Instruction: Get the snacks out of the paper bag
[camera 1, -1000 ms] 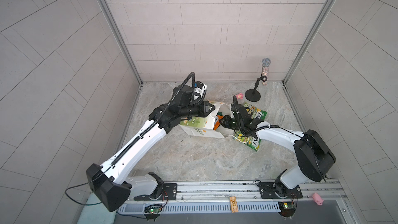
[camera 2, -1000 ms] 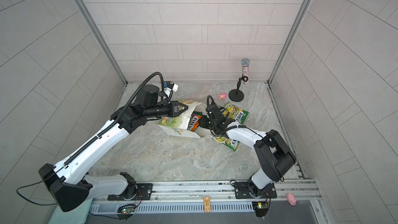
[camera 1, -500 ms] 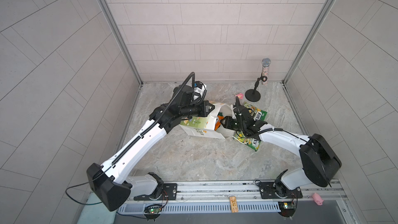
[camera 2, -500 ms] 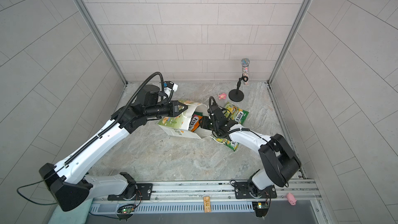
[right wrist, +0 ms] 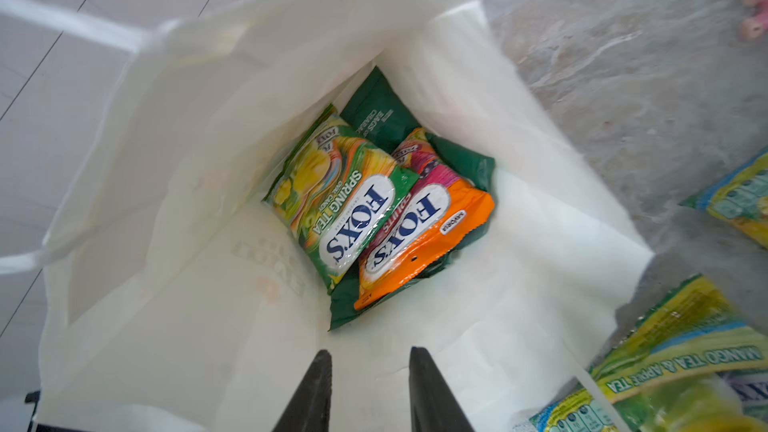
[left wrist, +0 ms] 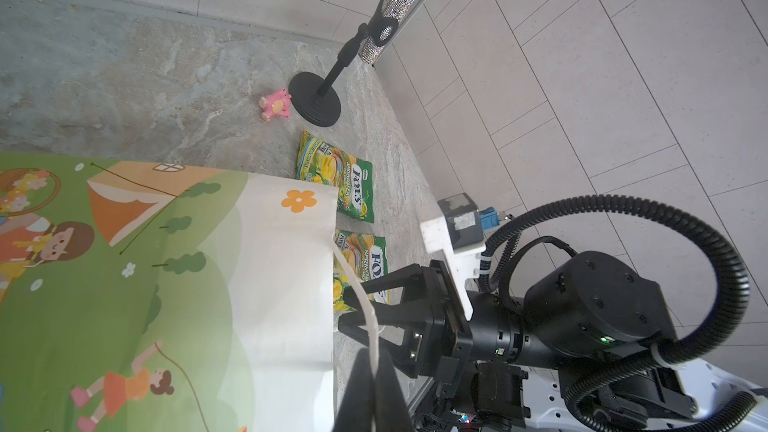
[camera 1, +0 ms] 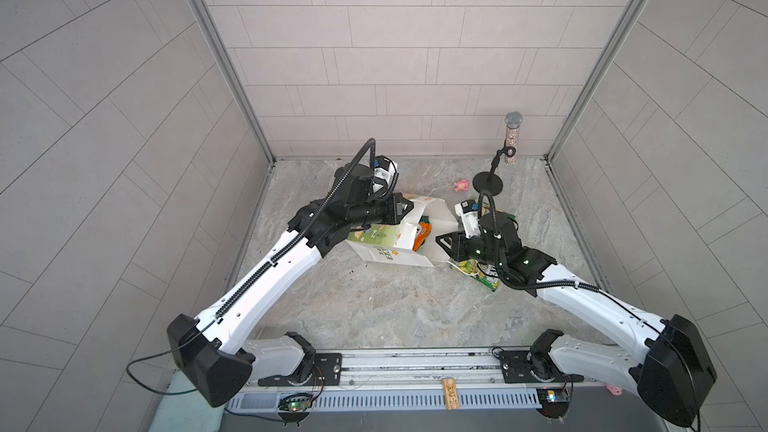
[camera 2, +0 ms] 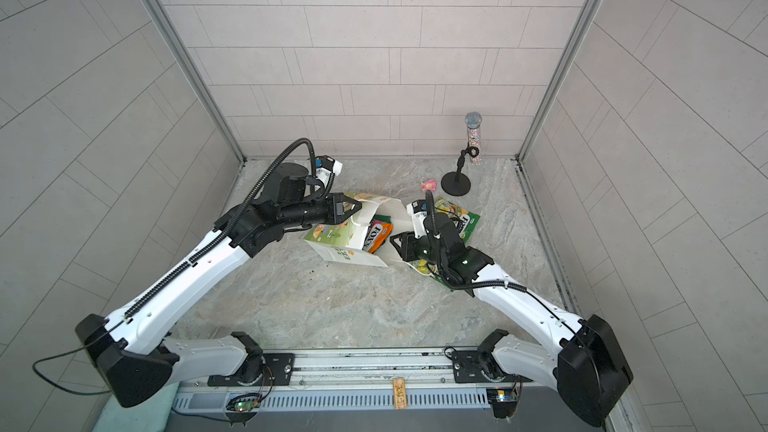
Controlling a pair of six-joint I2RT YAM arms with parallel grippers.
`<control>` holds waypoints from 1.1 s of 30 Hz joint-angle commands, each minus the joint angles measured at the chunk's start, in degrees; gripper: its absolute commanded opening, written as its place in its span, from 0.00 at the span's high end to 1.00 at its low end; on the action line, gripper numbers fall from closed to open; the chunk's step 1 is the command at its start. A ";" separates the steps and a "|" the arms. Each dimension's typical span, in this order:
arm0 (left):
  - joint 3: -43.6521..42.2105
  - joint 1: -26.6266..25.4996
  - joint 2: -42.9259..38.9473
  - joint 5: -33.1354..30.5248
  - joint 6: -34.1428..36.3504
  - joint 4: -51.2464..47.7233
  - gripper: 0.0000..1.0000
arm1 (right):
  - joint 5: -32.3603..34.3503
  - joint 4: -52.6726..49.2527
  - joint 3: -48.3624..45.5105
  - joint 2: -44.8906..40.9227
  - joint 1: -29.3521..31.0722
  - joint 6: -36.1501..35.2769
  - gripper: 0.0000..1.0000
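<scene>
Paper bag [camera 1: 390,249] tipped on its side at frame centre in both top views. Long axis left-right, mouth facing right. Left gripper [left wrist: 372,353] clamped on cord handle [left wrist: 368,313]. Right gripper [right wrist: 368,353] at the mouth, jaws slightly apart, empty. Three snacks [right wrist: 353,201] inside.

A glittery microphone [camera 1: 512,139] is clipped upright in a black stand [camera 1: 487,182] with a round base, at the far right corner of the grey marbled table [camera 1: 374,301]. A small pink toy figure [camera 1: 461,185] lies just beside the base, on its left. Pale tiled walls [camera 1: 395,56] enclose the far, left and right sides. A second pink figure [camera 1: 612,388] lies off the near right edge.
</scene>
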 commanded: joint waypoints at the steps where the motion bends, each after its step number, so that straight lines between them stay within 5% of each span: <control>1: 0.44 -0.22 -1.10 0.98 -0.14 1.27 1.00 | -8.23 1.13 0.02 2.21 0.48 -3.20 0.72; 13: 0.29 -0.26 -1.33 2.18 -0.54 1.32 1.00 | -10.08 4.18 3.49 15.18 2.80 -1.96 0.79; 24: -0.88 -0.26 -2.02 5.92 0.08 -0.27 1.00 | 4.26 1.90 7.59 22.15 2.79 8.52 0.74; 33: -0.84 -0.22 -2.52 5.22 0.60 -1.01 1.00 | 1.44 6.49 8.00 23.96 9.06 11.10 0.66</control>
